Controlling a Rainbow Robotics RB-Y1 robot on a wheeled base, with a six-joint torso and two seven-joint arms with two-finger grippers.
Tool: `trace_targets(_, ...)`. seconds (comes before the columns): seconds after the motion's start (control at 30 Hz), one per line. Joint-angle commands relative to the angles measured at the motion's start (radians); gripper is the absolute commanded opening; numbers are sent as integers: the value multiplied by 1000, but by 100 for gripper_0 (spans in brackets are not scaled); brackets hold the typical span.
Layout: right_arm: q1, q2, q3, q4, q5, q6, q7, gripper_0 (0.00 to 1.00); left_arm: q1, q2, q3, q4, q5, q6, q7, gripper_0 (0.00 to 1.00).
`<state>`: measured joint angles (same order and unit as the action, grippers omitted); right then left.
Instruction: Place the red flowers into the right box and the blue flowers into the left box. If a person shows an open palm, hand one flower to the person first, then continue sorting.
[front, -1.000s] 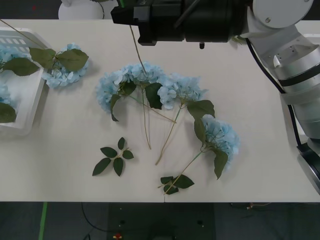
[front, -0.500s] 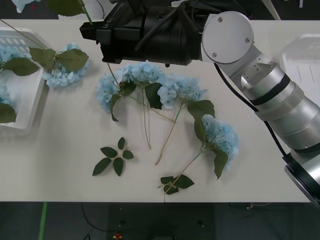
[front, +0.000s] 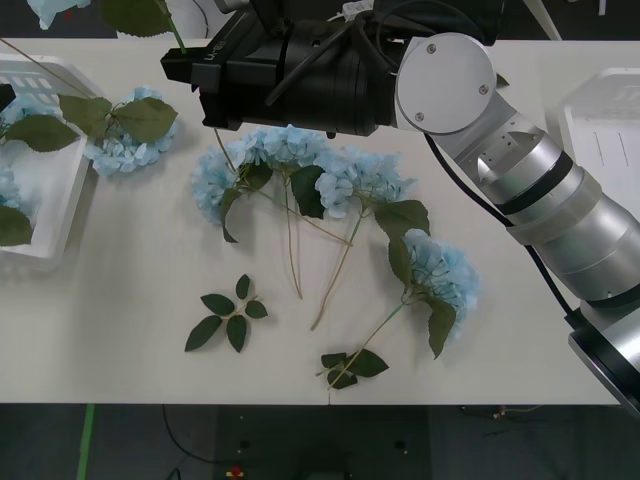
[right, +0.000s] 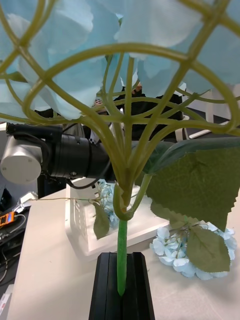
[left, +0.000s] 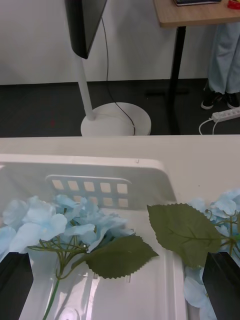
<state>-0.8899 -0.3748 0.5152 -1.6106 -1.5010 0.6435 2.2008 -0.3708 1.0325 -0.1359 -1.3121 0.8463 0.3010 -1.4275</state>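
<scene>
The right gripper (right: 119, 282) clenches a blue flower's stem (right: 121, 260), head (right: 75, 75) looming above.

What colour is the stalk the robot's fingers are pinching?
Green stalk, seen best in the right wrist view, clamped in the right gripper.

A white table (front: 130, 300) carries the left box (front: 40, 215) at its left edge and the right box (front: 610, 125) at its right edge. Directly on the tabletop lie 4 blue flowers (front: 330, 180) in a loose arc at the middle, their stalks crossing, and 1 more blue bloom (front: 125, 150) just beside the left box's rim. A loose green leaf sprig (front: 228, 312) lies alone toward the near side, with a smaller sprig (front: 350, 367) near the front edge.
</scene>
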Motion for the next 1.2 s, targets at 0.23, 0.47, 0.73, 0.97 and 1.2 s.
trace_targets(0.23, -57, 27, 6, -6, -13, -13, 20, 0, 127, 14, 84, -274, 163, 139, 68, 100)
trace_targets(0.47, -57, 24, 9, -8, -16, -13, 20, 0, 417, -108, 280, -679, 206, 328, 68, 100)
trace_targets(0.73, -57, 24, 9, -6, -22, -13, 20, 0, 498, -341, 206, -882, 246, 331, 55, 100)
trace_targets(0.97, -57, 24, 9, 12, -88, -31, 17, 0, 383, -523, 24, -900, 162, 329, 42, 100)
trace_targets(1.2, -57, 24, 23, 20, -71, -30, 19, 0, 356, -526, -93, -921, 97, 260, 38, 100)
